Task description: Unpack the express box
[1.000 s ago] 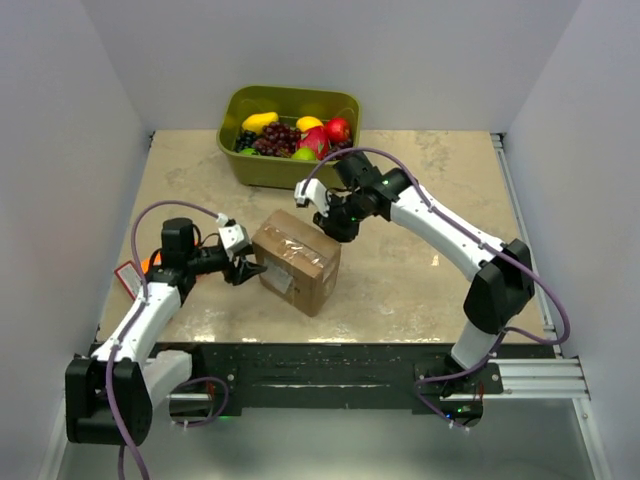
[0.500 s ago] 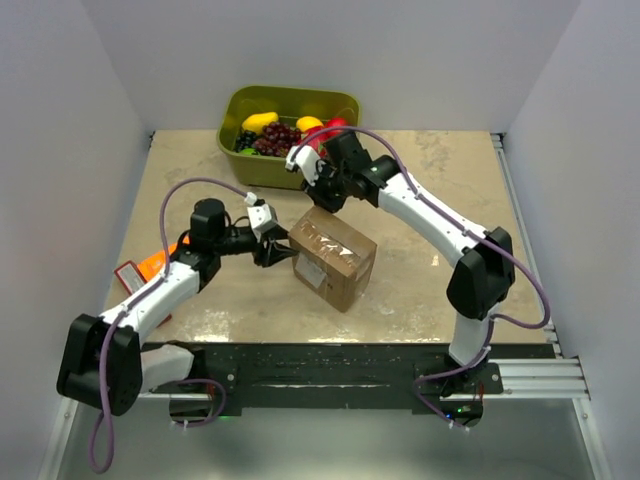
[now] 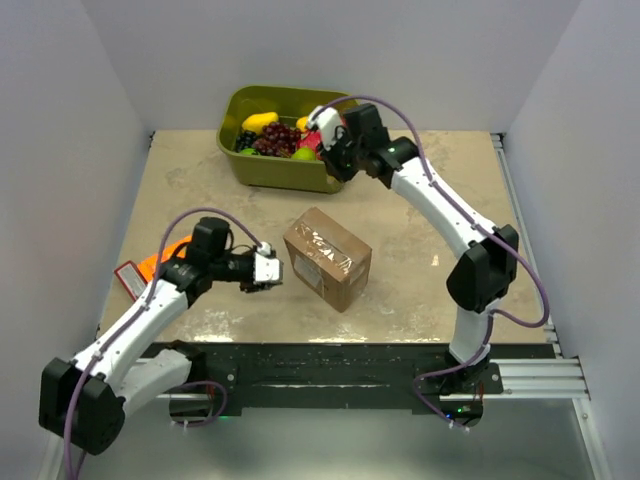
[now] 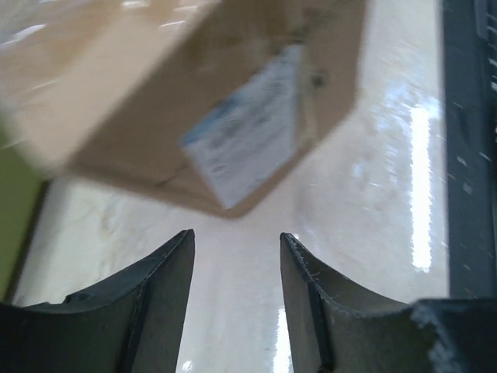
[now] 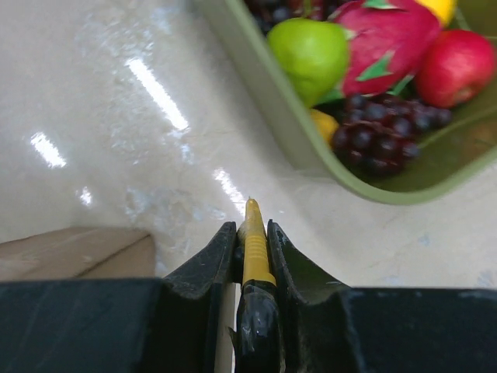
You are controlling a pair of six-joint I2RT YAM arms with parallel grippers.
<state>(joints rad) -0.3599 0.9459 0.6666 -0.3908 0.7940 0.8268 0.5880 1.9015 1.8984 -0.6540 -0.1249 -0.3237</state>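
left gripper [image 3: 279,273] backed off the express box [image 3: 327,258], right gripper [image 3: 335,168] lifted away — toward green bin [image 3: 270,172]

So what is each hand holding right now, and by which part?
Right hand grips a yellow-and-black tool along its shaft, tip poking out. Left hand holds nothing.

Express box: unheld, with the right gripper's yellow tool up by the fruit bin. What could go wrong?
1. The left gripper is open and off the express box, so the box may slide under the yellow tool.
2. The right gripper, near the fruit bin, could clip its wall.
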